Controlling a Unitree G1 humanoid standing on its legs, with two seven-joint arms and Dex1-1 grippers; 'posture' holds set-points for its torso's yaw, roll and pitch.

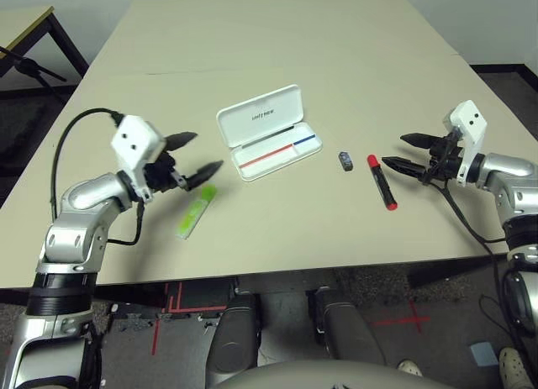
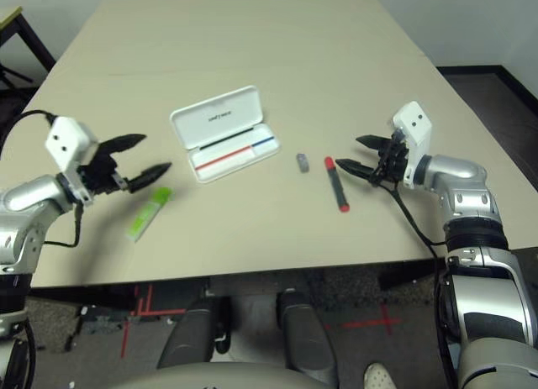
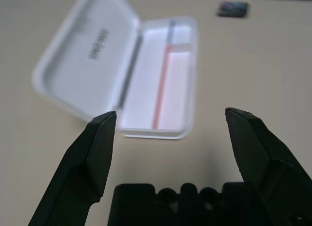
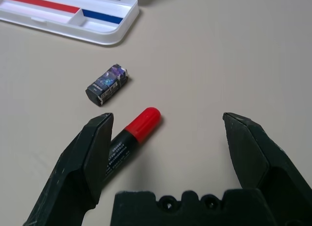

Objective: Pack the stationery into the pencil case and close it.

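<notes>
Nearest the camera, in the left eye view, is the robot's silver left arm [image 1: 76,229], reaching over the tabletop [image 1: 277,238]. Its left end effector [image 1: 209,149] is let go and wide, with its black fingers spread. Just beside it lies the lime-green highlighter [image 1: 196,212]. It slants, with its bright green end pointing away from the robot and a bit right. The white pencil case [image 1: 277,157] sits open in the middle, lid [image 1: 262,116] up on the far side. Its long side runs left to right, with the right end farther away. To its right is the tiny dark block [image 1: 345,161], its long way going nearly away from the robot. Next comes the red-capped marker [image 1: 382,184], cap pointing away and a bit left. Just beside it is the right end effector [image 1: 392,149], let go and wide too.

In the left wrist view, the two fingers stand far apart. Past them, the case's long side points away from that hand.

In the right wrist view, the fingers are wide apart. One hides part of the marker, and the red cap points away from that hand, slanting. The block lies between marker and case.
</notes>
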